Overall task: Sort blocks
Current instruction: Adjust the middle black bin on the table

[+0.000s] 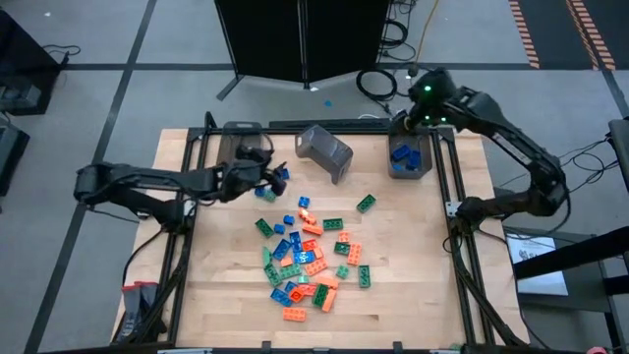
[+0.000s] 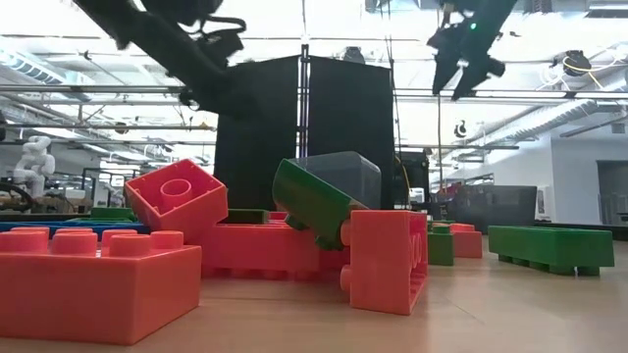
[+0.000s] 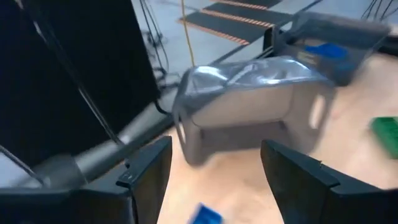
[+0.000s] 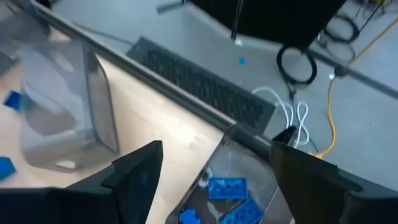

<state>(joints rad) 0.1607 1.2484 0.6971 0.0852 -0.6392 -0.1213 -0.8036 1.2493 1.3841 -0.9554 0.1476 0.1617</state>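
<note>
Several orange, green and blue blocks (image 1: 310, 258) lie scattered on the wooden table's middle. A few blue blocks (image 1: 403, 155) lie in an upright grey bin (image 1: 425, 165) at the far right. My right gripper (image 4: 217, 155) hangs open above that bin's far end (image 1: 415, 120), with nothing between its fingers. A second grey bin (image 1: 326, 152) lies tipped on its side at the far middle. My left gripper (image 1: 270, 179) stands open to the left of that bin and points toward it (image 3: 249, 106). Its fingers (image 3: 149, 168) are bare.
A third grey bin (image 1: 241, 133) stands at the table's far left, behind my left gripper. Loose blue blocks (image 1: 280, 177) lie by the left gripper. Black frame rails (image 1: 447, 197) run along the table's sides. A single green block (image 1: 366, 203) lies apart, right of the middle.
</note>
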